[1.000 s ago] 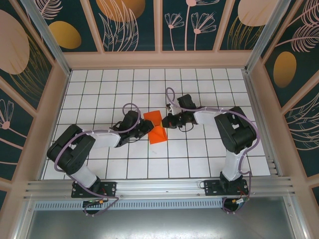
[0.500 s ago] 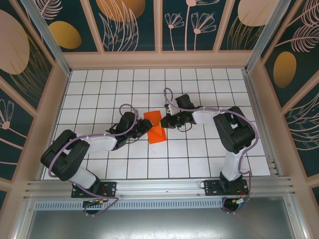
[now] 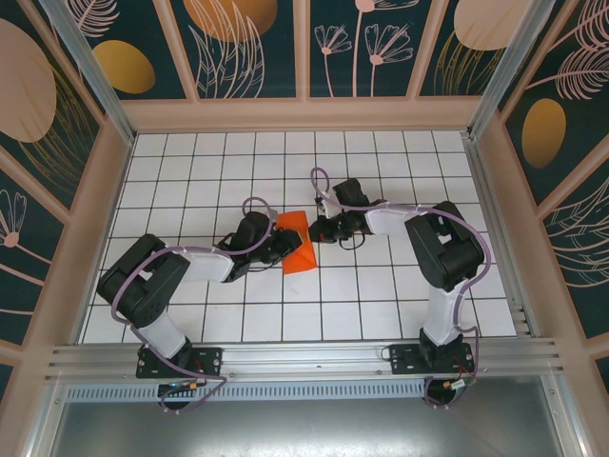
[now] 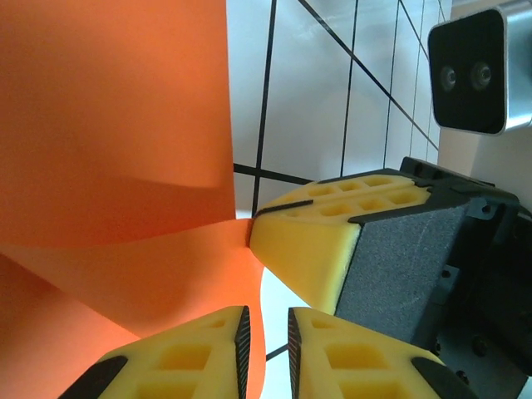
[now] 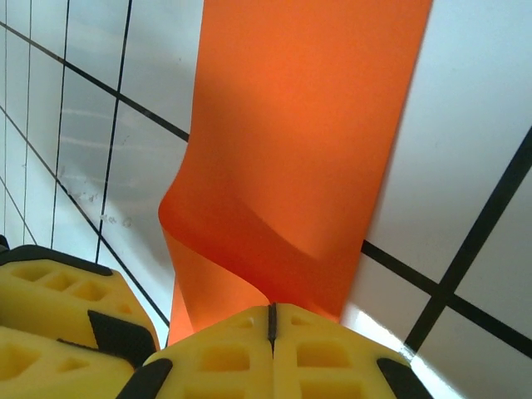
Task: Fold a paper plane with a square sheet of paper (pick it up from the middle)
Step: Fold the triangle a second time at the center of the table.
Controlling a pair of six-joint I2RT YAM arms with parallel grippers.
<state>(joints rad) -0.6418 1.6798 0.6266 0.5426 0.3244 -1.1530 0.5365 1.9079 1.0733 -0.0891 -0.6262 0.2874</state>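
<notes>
Orange-red thin square sheet of paper (image 3: 297, 249), mid-table, has drawn into one wedge as my left gripper (image 3: 279, 246) crept in, jaws narrowly parted about its edge, while my right gripper (image 3: 317, 228) pinches it fully closed: I judge a fold underway.

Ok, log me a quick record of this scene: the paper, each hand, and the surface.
orange paper: partly folded and creased, sitting between the two hands
left hand: slightly open, paper edge in the gap
right hand: shut, pinching the paper
surface: white gridded table
stage: mid-fold, unfinished
</notes>
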